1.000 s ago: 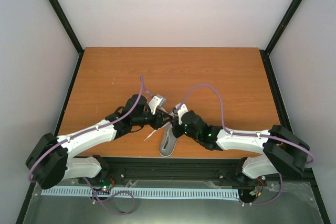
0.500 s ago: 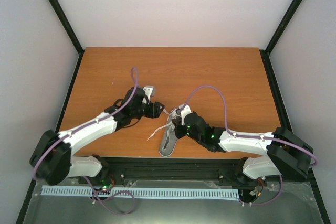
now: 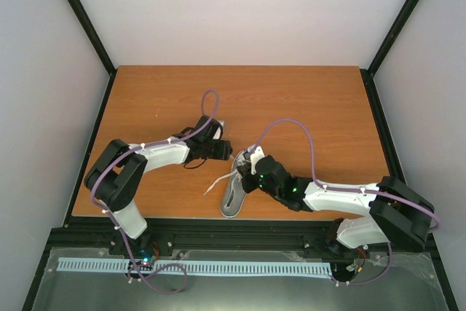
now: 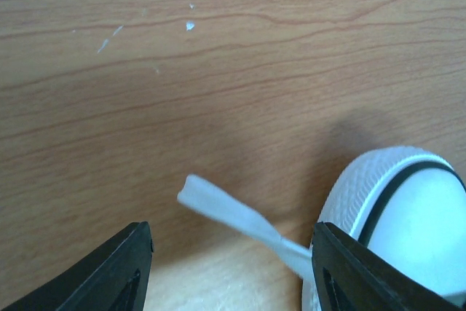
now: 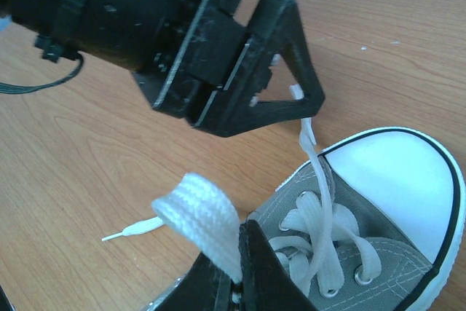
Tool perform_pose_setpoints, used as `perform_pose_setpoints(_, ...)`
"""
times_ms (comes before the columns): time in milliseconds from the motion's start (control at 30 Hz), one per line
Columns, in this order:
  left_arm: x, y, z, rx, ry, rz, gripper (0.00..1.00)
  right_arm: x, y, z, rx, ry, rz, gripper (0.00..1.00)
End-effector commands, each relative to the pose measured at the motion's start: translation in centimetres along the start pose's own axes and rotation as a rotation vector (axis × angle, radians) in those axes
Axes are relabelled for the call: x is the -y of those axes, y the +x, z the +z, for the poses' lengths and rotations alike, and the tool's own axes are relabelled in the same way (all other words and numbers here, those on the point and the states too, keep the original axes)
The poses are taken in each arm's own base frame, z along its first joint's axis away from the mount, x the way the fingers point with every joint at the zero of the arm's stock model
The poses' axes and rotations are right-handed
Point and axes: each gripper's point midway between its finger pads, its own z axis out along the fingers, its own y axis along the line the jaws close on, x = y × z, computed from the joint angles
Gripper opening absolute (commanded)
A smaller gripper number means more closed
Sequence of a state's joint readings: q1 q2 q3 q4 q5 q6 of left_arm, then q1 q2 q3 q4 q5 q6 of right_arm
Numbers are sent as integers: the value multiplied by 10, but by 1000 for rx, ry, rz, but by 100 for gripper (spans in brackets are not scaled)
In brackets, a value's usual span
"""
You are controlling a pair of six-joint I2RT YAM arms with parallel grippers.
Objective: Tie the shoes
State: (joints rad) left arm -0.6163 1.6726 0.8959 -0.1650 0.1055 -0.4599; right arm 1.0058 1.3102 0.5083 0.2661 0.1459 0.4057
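One sneaker [image 3: 234,193], heel near table [image 3: 291,100] edge

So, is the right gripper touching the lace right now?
Touching. The right wrist view shows the right gripper shut on a fold of white lace from the shoe.

- Grey canvas low-top sneaker [image 3: 233,198] with white rubber toe cap [image 5: 397,172] sits upright near the wooden table's [image 3: 306,100] front edge.
- Its white laces [image 5: 320,253] are untied, one end trailing left.
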Motion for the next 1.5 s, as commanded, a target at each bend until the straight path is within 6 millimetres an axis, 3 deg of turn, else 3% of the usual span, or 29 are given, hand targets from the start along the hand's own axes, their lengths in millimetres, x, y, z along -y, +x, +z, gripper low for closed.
perform_pose_setpoints(0,10,-18,11,27,27,-5,62,-6,-8,2,32,-19,3,3)
perform_pose_setpoints(233,4,-11,27,-9,8,-28,41,-8,-10,4,31,-24,-5,3)
perform_pose_setpoints(400,4,-11,24,15,13,-46,9,-8,-10,5,31,-22,-4,3)
perform_pose_setpoints(467,2,-17,15,51,-2,-53,1,-8,-10,5,29,-22,-3,3)
perform_pose_setpoints(600,6,-31,-14,141,11,-46,1,-8,-10,5,21,-18,7,3)
perform_pose_setpoints(767,37,-28,-67,172,136,32,1,-4,-8,8,-12,10,50,3)
perform_pose_setpoints(900,49,14,-91,79,133,71,1,-6,-9,11,-37,-9,86,3)
perform_pose_setpoints(1100,51,77,-117,-48,103,12,1,-1,-12,9,-48,-16,143,3)
perform_pose_setpoints(1300,116,107,-145,-129,378,56,1,-2,-18,10,-45,-37,167,3)
perform_pose_setpoints(1467,152,131,-142,-209,415,140,1,-4,-21,10,-43,-51,172,3)
